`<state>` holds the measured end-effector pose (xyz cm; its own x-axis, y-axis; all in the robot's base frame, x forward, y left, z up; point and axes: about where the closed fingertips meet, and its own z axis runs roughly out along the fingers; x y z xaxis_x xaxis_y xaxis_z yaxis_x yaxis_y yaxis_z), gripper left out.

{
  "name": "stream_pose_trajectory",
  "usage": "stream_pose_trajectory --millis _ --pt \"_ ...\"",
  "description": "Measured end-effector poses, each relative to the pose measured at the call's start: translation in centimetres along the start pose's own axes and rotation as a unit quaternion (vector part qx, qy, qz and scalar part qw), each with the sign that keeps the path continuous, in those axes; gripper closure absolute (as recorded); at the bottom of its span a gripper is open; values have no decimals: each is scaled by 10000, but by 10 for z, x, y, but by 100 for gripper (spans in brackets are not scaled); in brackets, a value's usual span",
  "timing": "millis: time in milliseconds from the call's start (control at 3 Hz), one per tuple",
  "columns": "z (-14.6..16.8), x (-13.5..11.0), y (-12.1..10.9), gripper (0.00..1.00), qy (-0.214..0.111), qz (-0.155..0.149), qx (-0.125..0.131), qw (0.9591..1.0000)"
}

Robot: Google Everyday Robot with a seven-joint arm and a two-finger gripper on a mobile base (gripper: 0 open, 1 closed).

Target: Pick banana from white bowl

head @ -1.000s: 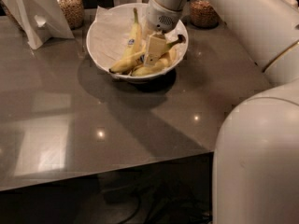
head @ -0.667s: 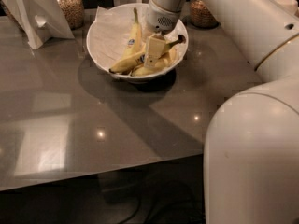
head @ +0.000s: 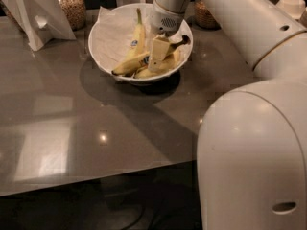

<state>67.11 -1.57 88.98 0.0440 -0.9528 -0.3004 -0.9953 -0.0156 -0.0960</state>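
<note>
The white bowl (head: 103, 42), lined with crinkled white paper, stands at the back middle of the grey table. The banana (head: 128, 65) lies slantwise in it, with a blue sticker mid-length and its dark stem tip toward the right rim. A shorter blue-stickered banana (head: 138, 32) with a green stem stands behind it. Plumper yellow bananas (head: 169, 62) lie under it at the right. My gripper (head: 157, 55) reaches down from above into the bowl, right over the middle of the banana and partly hiding it.
A white folded card stand (head: 36, 18) and a glass jar of nuts (head: 72, 6) are at the back left. Another jar (head: 204, 14) stands behind the bowl at the right. Small white dishes (head: 291, 6) are at the far right. My arm (head: 249, 143) fills the right side.
My gripper has stayed in the bowl over the banana, perhaps a touch lower. The arm's big lower segment has swung further into view at the right. The bananas have not moved.
</note>
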Motion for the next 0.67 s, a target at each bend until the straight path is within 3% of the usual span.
stream_pose_trajectory --millis 667 --pt "-8 4 -2 98 -31 2 -5 10000"
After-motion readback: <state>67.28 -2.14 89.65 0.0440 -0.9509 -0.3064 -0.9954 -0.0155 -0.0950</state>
